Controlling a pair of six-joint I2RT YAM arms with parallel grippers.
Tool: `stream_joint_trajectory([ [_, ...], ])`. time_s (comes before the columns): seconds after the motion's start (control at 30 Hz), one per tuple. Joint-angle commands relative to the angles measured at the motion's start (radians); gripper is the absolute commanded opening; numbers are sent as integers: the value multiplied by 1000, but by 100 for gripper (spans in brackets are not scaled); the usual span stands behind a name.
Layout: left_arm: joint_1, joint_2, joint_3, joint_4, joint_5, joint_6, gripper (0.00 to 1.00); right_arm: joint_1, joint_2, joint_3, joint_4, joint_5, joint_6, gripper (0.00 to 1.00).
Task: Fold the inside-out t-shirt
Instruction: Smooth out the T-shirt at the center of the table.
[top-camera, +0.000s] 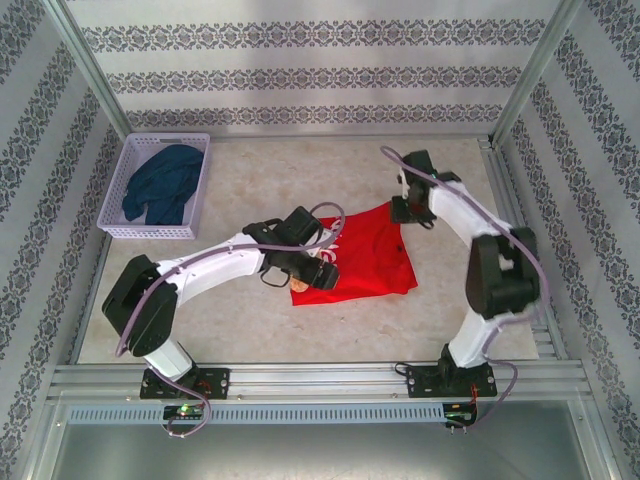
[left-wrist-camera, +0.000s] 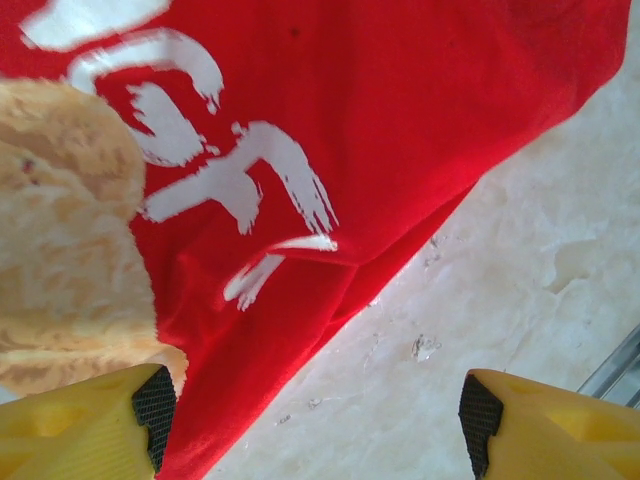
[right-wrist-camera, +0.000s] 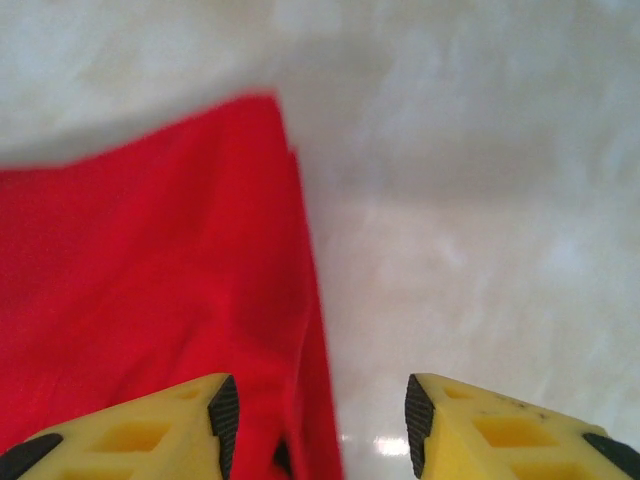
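At the far left of the pale marbled bench (top-camera: 240, 330) stands a white plastic lattice basket (top-camera: 118, 196) with a crumpled dark navy-blue garment (top-camera: 165, 185) lying inside it. Right of the basket, the left arm reaches across towards the middle of the bench, and the left gripper (top-camera: 300, 278) hangs over the near left corner of the bright red soft fabric t-shirt (top-camera: 368, 255). In the left wrist view this gripper (left-wrist-camera: 318, 415) has its yellow fingers (left-wrist-camera: 70, 430) set wide apart and holds nothing; below it lie the red cloth (left-wrist-camera: 420, 120) with white brush-like lettering, a blurred tan patch at its left side, and bare bench (left-wrist-camera: 520, 300). The t-shirt lies flat on the middle of the bench, slightly right of centre, roughly folded into a four-sided shape. At its far right corner is the right gripper (top-camera: 412, 212); in the right wrist view its jaws (right-wrist-camera: 315, 415) stand parted, with the straight edge of the red cloth (right-wrist-camera: 150, 300) running down beside one finger and bare bench on the other side; no cloth is visibly pinched
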Motion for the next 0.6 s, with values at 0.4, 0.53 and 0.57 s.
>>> stream_joint_trajectory([
  [0.4, -27, 54, -65, 103, -38, 42, 51, 25, -183, -368, 70, -106, 211, 36],
  [0.53, -33, 100, -48, 106, -24, 58, 40, 17, -180, -335, 42, -68, 195, 19],
  [0.57, -38, 106, -45, 106, -17, 65, 37, 15, -183, -329, 34, -60, 190, 16],
])
